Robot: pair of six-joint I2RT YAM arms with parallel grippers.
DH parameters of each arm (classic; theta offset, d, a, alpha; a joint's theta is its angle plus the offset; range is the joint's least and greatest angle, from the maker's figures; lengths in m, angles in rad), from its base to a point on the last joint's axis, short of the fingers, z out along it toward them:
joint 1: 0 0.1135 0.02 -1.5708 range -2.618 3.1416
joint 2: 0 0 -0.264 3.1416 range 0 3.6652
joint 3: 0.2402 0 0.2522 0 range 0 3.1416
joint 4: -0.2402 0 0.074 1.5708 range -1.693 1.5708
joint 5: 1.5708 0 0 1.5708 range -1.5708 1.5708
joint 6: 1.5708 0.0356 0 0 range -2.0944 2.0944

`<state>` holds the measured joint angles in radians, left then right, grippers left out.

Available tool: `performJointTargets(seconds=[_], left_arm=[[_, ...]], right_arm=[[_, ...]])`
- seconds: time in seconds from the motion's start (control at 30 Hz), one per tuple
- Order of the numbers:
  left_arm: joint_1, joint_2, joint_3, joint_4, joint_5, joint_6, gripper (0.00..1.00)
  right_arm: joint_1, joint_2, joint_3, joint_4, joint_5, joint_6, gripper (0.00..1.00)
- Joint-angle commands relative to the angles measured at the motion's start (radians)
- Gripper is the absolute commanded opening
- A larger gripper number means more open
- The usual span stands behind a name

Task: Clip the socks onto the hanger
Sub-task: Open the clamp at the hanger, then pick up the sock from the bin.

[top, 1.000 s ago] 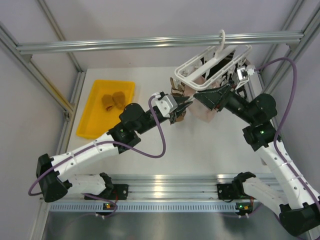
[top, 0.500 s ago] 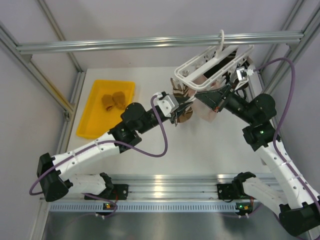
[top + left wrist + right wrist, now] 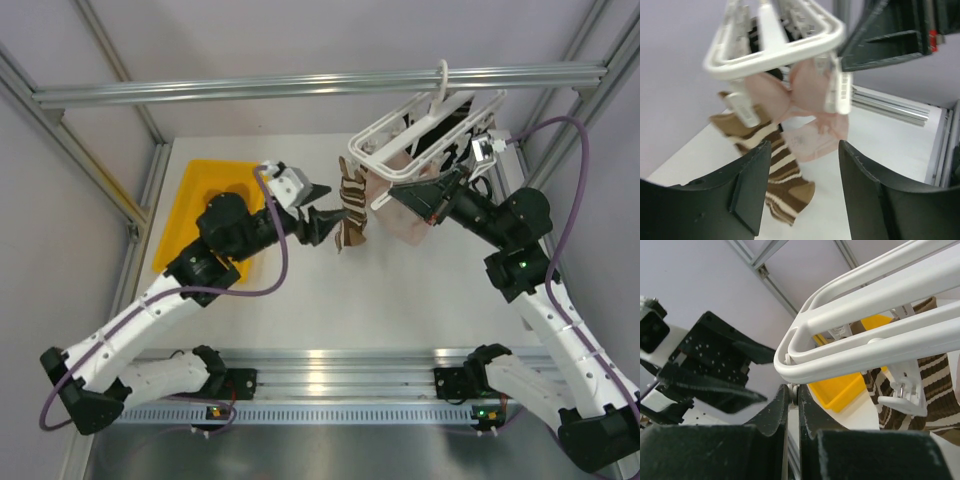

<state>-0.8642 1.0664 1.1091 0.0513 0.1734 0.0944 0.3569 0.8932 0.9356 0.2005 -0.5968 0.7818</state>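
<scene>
Apparently clipped, the brown cream-striped sock (image 3: 785, 185) hangs from the white plastic hanger (image 3: 865, 354); left gripper (image 3: 804, 150) gapes empty, right gripper (image 3: 793, 390) pinches a clip. Next: another sock.

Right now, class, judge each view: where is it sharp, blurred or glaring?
Top view: sharp throughout, with glare on the metal rail near the arm bases. Left wrist view: the hanger and pink sock are blurred, soft-edged. Right wrist view: the hanger's bars are crisp; the yellow tray behind is slightly soft.
</scene>
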Motion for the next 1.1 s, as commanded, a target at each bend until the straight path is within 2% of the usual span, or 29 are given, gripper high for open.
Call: performJointTargets(seconds=[0.0,0.03,0.13,0.17,0.2,0.23,0.3,0.33,0.37,0.4,0.43,0.5,0.53,0.57,0.63,0.7,0.73,0.87,1.07], left_arm=[[0.141,-0.083,0.070,-0.261,0.098,-0.126,0.60],[0.228,-0.097,0.077,-0.315,0.112,-0.163,0.59],[0.373,-0.106,0.075,-0.490,0.139,-0.203,0.57],[0.480,-0.108,0.071,-0.560,0.147,-0.211,0.56],[0.540,-0.099,0.066,-0.586,0.170,-0.216,0.54],[0.667,-0.086,0.058,-0.611,0.204,-0.206,0.52],[0.775,-0.057,0.046,-0.663,0.277,-0.167,0.49],[0.822,-0.037,0.040,-0.683,0.306,-0.132,0.48],[0.928,0.011,0.037,-0.692,0.337,-0.023,0.48],[0.977,0.038,0.037,-0.705,0.375,0.029,0.49],[1.060,0.079,0.060,-0.725,0.446,0.159,0.51],[1.106,0.220,0.106,-0.781,0.512,0.334,0.53],[1.114,0.271,0.179,-0.879,0.497,0.552,0.52],[1.116,0.371,0.222,-0.939,0.473,0.635,0.53],[1.137,0.449,0.283,-0.981,0.462,0.864,0.54],[1.163,0.527,0.296,-0.964,0.486,0.992,0.56],[1.168,0.549,0.296,-0.949,0.485,1.157,0.57],[1.168,0.595,0.229,-0.771,0.501,1.405,0.59],[1.166,0.750,0.258,-0.751,0.491,1.757,0.57]], right_arm=[[-0.004,-0.013,0.014,0.025,-0.026,-0.038,0.00],[-0.004,-0.010,0.015,0.020,-0.026,-0.044,0.00],[-0.007,-0.011,0.020,0.011,-0.027,-0.055,0.00],[-0.007,-0.010,0.020,0.004,-0.028,-0.061,0.00],[-0.006,-0.010,0.025,0.001,-0.028,-0.064,0.00],[-0.007,-0.008,0.026,-0.004,-0.029,-0.070,0.00],[-0.009,-0.005,0.031,-0.013,-0.032,-0.073,0.00],[-0.009,-0.004,0.032,-0.018,-0.035,-0.076,0.00],[-0.009,0.000,0.032,-0.019,-0.038,-0.081,0.00],[-0.010,0.001,0.035,-0.026,-0.041,-0.085,0.00],[-0.009,0.003,0.038,-0.027,-0.047,-0.091,0.00],[-0.010,0.006,0.040,-0.038,-0.049,-0.099,0.00],[-0.010,0.007,0.040,-0.038,-0.051,-0.104,0.00],[-0.013,0.007,0.040,-0.038,-0.052,-0.105,0.00],[-0.013,0.018,0.042,-0.036,-0.057,-0.105,0.00],[-0.015,0.024,0.046,-0.032,-0.060,-0.104,0.00],[-0.015,0.029,0.049,-0.030,-0.060,-0.102,0.00],[-0.016,0.041,0.058,-0.029,-0.063,-0.104,0.00],[-0.019,0.055,0.069,-0.038,-0.066,-0.107,0.00]])
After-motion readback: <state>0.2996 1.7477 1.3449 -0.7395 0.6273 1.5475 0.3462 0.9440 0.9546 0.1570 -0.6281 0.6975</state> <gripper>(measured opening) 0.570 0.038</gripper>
